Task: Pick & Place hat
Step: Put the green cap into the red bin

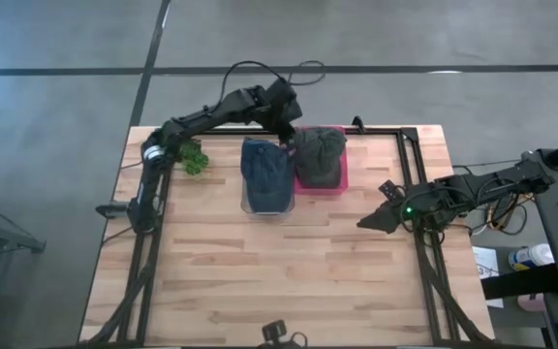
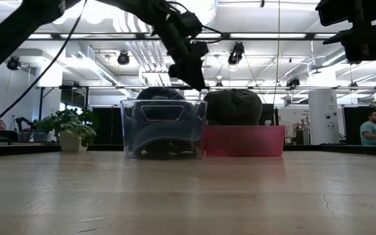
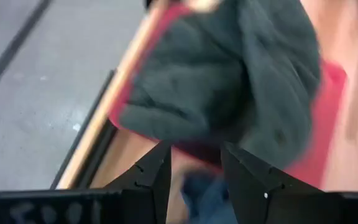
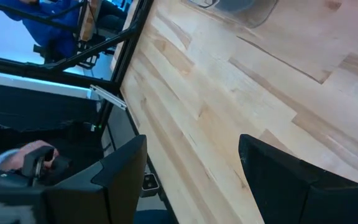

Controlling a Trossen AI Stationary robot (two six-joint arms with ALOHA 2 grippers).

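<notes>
A blue hat [image 1: 265,170] lies in a clear bin [image 2: 163,130] at the table's far middle. Beside it, to the right, a dark grey hat [image 1: 319,153] rests heaped in a pink bin [image 2: 243,140], rising above its rim. My left gripper [image 1: 287,141] hangs open above the seam between the two bins, close to the grey hat's left side and clear of it. In the left wrist view its fingers [image 3: 154,177] have nothing between them; the grey hat [image 3: 229,81] and pink bin [image 3: 328,93] lie beyond. My right gripper [image 1: 368,221] stands open near the table's right edge.
A potted green plant [image 1: 194,157] stands at the far left of the table, near the left arm's base. A black frame rail [image 1: 410,165] runs along the right side. Bare wood [image 1: 279,271] fills the near half. People [image 2: 373,127] sit in the room beyond.
</notes>
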